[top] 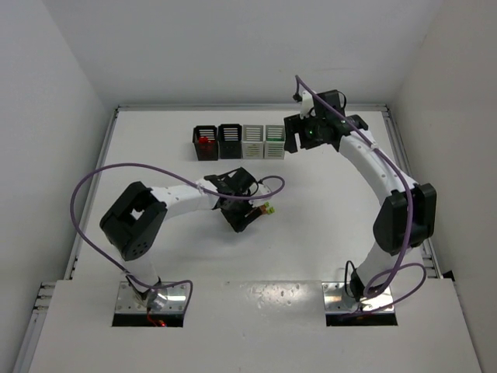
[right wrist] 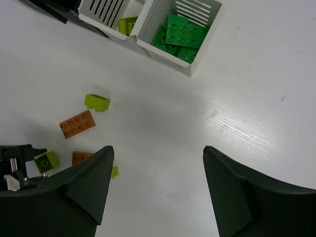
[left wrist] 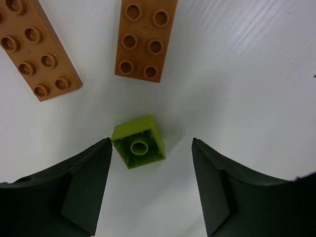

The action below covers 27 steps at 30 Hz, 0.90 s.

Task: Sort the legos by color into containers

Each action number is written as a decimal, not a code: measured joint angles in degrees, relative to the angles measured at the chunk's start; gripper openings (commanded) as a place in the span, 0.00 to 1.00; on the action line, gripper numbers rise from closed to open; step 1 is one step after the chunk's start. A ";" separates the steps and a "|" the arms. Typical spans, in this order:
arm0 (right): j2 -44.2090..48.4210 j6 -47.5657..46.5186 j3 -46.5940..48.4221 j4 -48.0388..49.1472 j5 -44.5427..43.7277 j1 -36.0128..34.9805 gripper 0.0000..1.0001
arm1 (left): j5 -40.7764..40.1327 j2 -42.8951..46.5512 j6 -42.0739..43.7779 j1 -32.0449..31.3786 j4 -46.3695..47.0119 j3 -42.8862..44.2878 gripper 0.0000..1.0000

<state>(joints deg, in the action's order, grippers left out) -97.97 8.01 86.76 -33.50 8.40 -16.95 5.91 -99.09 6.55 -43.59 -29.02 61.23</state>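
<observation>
- Left hand (left wrist: 151,148) is being held with its fingers apart, straddling a yellow-green brick (left wrist: 138,142) that is lying studs-down on the table (left wrist: 256,74). Nothing is being gripped yet.
- That brick is being shown close against one finger (left wrist: 86,182) and well clear of the other, and it is sitting slightly askew to both. If the fingers are closed from this position, it is likely to be shoved sideways or caught by its corners, and it could be twisted out of the grip.
- An upright orange-tan brick (left wrist: 145,37) and a slanted orange-tan brick (left wrist: 37,47) are lying just beyond it. Either could be knocked if the hand is carried forward while being lowered.
- Right hand (right wrist: 157,153) is being held open and empty above bare table, near the bins.
- A white bin of green bricks (right wrist: 165,57) is standing tight against a second white bin (right wrist: 106,27), in which a yellow-green piece (right wrist: 127,24) is lying. A release made slightly off target could put the lime brick among the greens.
- Both bins look light, so either could be shifted by a passing hand.
</observation>
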 measured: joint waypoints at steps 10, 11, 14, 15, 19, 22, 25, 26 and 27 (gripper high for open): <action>0.11 0.02 -2.08 0.24 1.77 1.29 0.74 | -2.40 -2.01 -1.38 -0.04 -0.04 0.07 0.34; 0.11 0.02 -2.49 0.39 1.99 1.33 0.74 | -2.47 -2.01 -1.20 -0.04 -0.02 0.11 0.31; 0.46 0.02 -3.80 0.59 2.51 1.60 0.74 | -2.91 -1.97 -1.18 -0.09 0.09 0.13 0.24; 0.87 0.02 -4.63 0.72 2.67 1.70 0.74 | -3.06 -1.81 -1.16 -0.09 0.07 0.13 0.23; 3.87 -0.15 -9.46 1.51 3.21 2.23 0.74 | -1.46 1.38 -1.01 2.05 -0.37 0.20 0.23; 6.49 -0.94 -13.55 1.90 4.33 2.67 0.74 | 1.60 5.42 -1.09 7.54 -1.90 3.10 0.23; 9.60 -1.86 -18.95 3.56 6.32 2.95 0.74 | 3.26 6.54 -1.57 13.66 -1.90 11.08 0.26; 10.64 -2.14 -20.81 3.91 7.10 2.95 0.74 | 3.45 6.45 -1.92 14.91 -1.53 13.60 0.26; 11.43 -2.38 -22.25 3.93 7.74 2.97 0.74 | 3.76 6.25 -2.27 15.96 -1.42 16.57 0.27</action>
<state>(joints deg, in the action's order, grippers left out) -86.54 5.63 64.51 -29.56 16.14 -13.98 9.67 -92.84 4.27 -27.64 -30.44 77.80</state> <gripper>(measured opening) 0.734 0.403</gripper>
